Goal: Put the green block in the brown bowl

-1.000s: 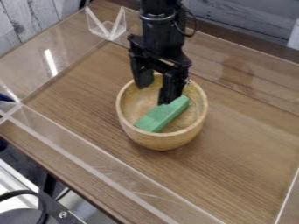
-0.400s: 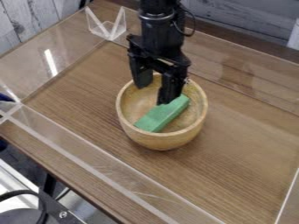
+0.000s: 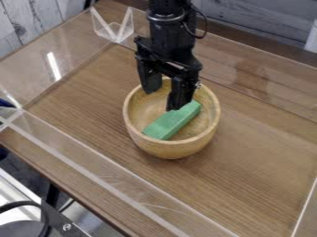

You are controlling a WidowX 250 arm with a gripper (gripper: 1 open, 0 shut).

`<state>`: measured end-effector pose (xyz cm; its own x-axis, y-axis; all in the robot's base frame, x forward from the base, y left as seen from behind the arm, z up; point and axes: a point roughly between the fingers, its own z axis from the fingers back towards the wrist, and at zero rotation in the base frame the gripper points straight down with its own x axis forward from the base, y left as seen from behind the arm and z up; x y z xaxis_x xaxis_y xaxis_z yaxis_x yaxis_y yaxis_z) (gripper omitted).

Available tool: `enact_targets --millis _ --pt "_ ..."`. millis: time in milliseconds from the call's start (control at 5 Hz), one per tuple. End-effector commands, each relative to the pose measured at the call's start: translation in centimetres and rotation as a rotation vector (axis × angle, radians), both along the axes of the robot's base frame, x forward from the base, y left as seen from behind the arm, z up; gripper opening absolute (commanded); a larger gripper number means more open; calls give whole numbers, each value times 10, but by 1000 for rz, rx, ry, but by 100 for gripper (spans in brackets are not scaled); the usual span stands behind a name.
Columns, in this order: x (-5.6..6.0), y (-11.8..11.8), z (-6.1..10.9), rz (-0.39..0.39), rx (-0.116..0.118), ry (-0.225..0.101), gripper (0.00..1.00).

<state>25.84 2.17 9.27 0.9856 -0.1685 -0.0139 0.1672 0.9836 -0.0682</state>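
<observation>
Gripper (image 3: 166, 91) released, jaws spread wide, empty, poised over brown bowl (image 3: 139, 129). Green block (image 3: 172, 120) lying inside bowl, tilted against inner wall. Judged light, rigid, smooth-sided; best pinched across narrow width near midpoint.

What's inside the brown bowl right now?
The green block lies slanted inside the brown bowl, leaning toward the far wall. The open hand hangs over its upper end, hiding the far rim.
</observation>
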Motion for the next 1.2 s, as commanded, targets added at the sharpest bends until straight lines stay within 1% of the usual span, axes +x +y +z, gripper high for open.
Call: enact_targets --millis 0,1000 --pt "10 3 20 8 9 -85 100" --pt "9 1 13 0 10 -84 100"
